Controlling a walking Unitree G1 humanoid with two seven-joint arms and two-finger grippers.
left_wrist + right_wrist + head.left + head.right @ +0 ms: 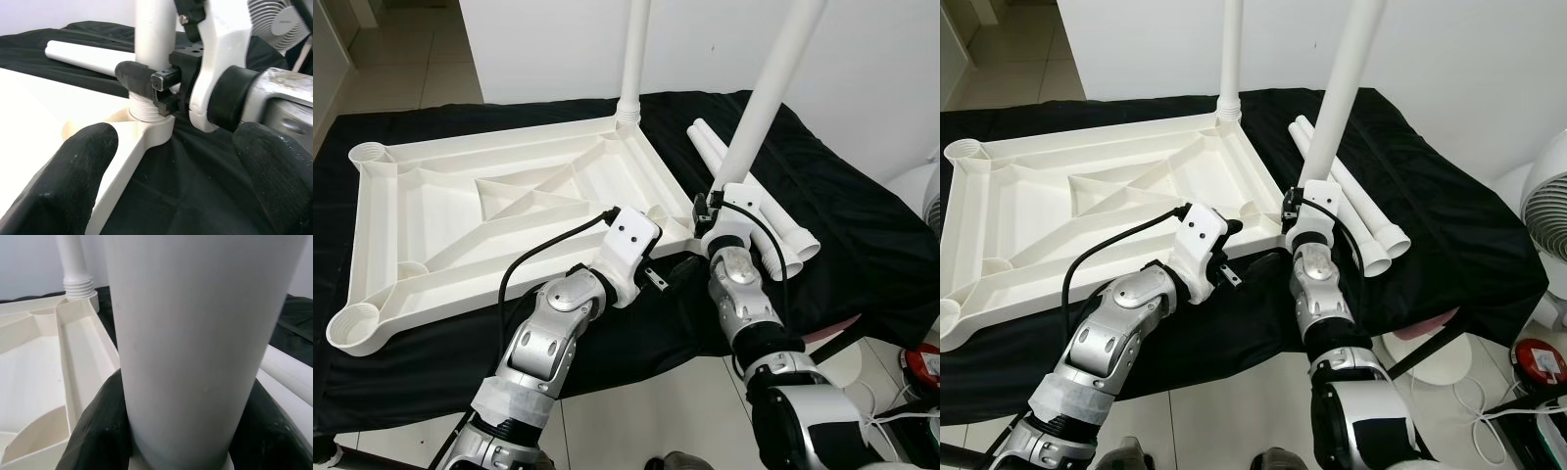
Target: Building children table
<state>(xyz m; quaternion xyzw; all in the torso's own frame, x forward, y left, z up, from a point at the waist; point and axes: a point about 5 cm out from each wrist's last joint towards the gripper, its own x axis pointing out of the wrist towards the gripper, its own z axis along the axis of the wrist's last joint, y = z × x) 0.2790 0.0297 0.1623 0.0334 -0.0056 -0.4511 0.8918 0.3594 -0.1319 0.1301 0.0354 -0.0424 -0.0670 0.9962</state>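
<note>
white plastic: the tabletop (499,211) is lying upside down on the black cloth (862,225), its ribbed underside facing up, with round sockets at the corners.
first leg: one leg (633,59) is standing upright in the far corner socket, threaded collar seated.
second leg: another leg (773,88) is standing slightly tilted at the near right corner socket, its threaded end meeting the socket.
right gripper: the right gripper (171,431) is pinching this second leg low down, just above the thread, one black finger on each side.
left gripper: the left gripper (176,171) is hovering spread wide at the same corner, its fingers (73,181) either side of the socket, pinching nothing.
spare legs: two more legs (1351,211) are lying side by side on the cloth, just beyond the right arm.
handling: the tube is looking light, stiff and smooth, so likely slippery when twisted; a hold low near the thread seems best, with the tabletop steadied at its rim.
risk: the tilt is suggesting the thread may cross unless the leg is squared first.
surface: the cloth is draping a raised platform, slightly wrinkled.
room: pale tiled floor, white wall behind, a white fan (1547,201) at the right.
</note>
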